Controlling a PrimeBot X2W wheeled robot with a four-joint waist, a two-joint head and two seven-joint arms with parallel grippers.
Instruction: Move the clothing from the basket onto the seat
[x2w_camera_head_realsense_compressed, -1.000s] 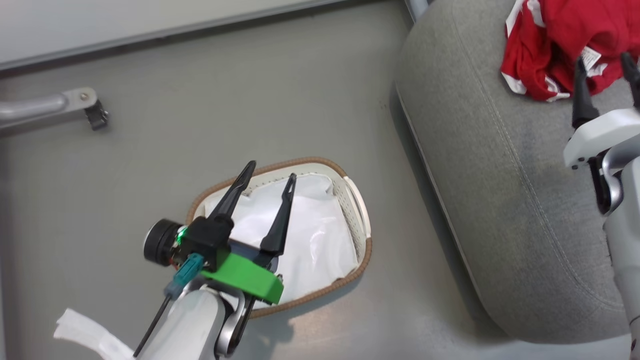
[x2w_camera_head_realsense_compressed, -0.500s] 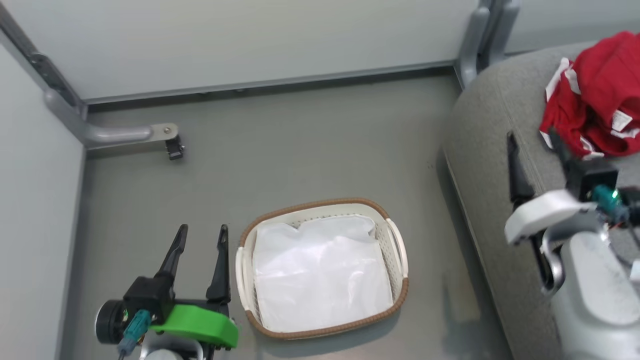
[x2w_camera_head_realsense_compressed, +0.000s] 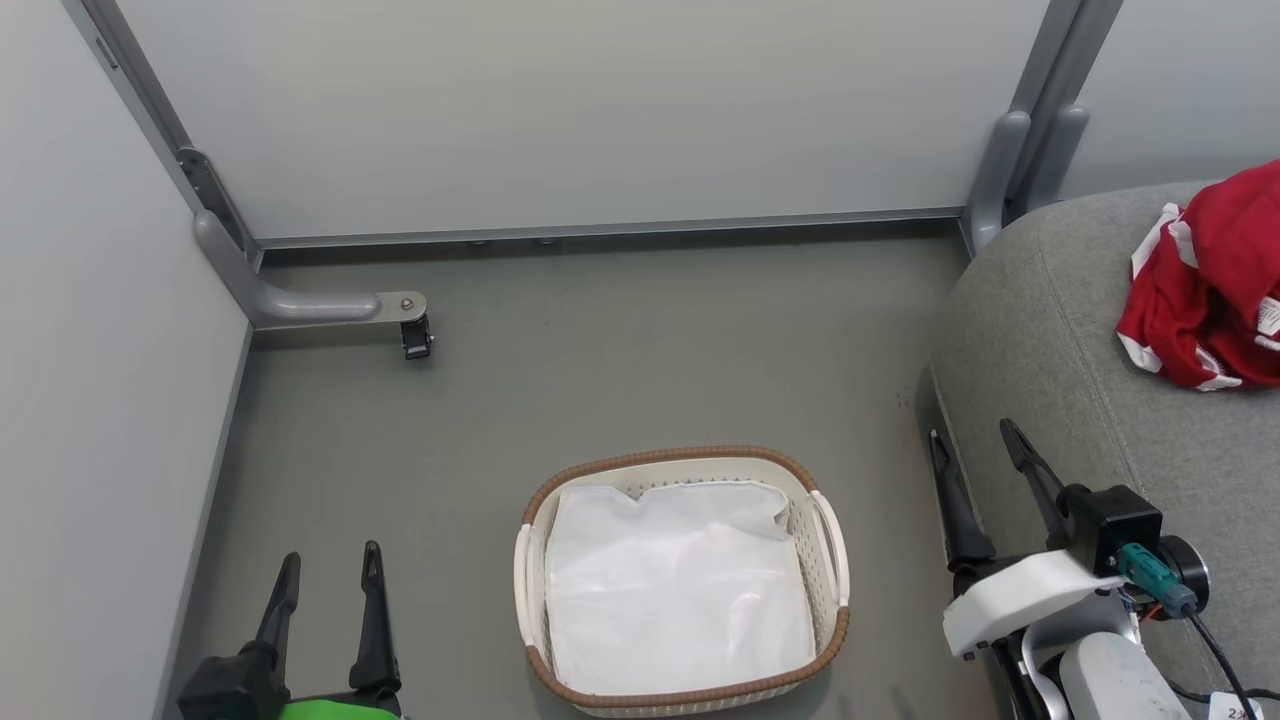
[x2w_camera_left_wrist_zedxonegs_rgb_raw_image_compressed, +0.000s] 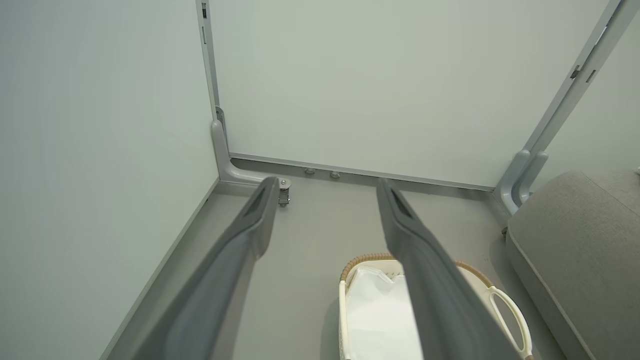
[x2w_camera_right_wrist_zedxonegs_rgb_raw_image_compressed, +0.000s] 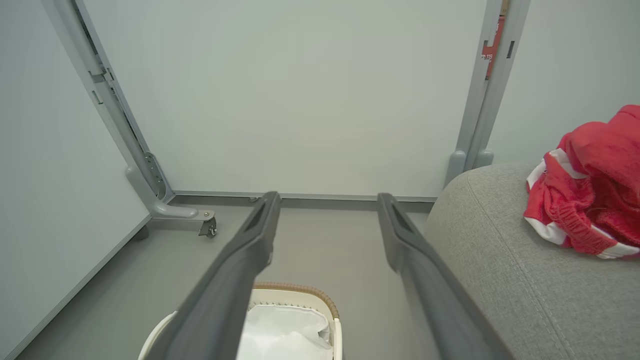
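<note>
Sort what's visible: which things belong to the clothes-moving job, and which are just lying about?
Job: red clothing, lying on the grey seat; basket, holding no clothing.
Lying about: white liner sheet inside the basket; metal caster foot on the floor.

White liner sheet (x2w_camera_head_realsense_compressed: 680, 590), grey floor (x2w_camera_head_realsense_compressed: 600, 380)

Head view: I look forward and steeply down from high above the floor (x2w_camera_head_realsense_compressed: 600, 400), the basket (x2w_camera_head_realsense_compressed: 670, 455) low at centre. Left wrist view: low, sighting along my left gripper (x2w_camera_left_wrist_zedxonegs_rgb_raw_image_compressed: 327, 182) toward the back panel (x2w_camera_left_wrist_zedxonegs_rgb_raw_image_compressed: 350, 90). Right wrist view: the same heading along my right gripper (x2w_camera_right_wrist_zedxonegs_rgb_raw_image_compressed: 328, 196), set further right. All views share basket, panel and seat (x2w_camera_head_realsense_compressed: 1050, 350); head and right wrist share the clothing (x2w_camera_head_realsense_compressed: 1210, 290).
</note>
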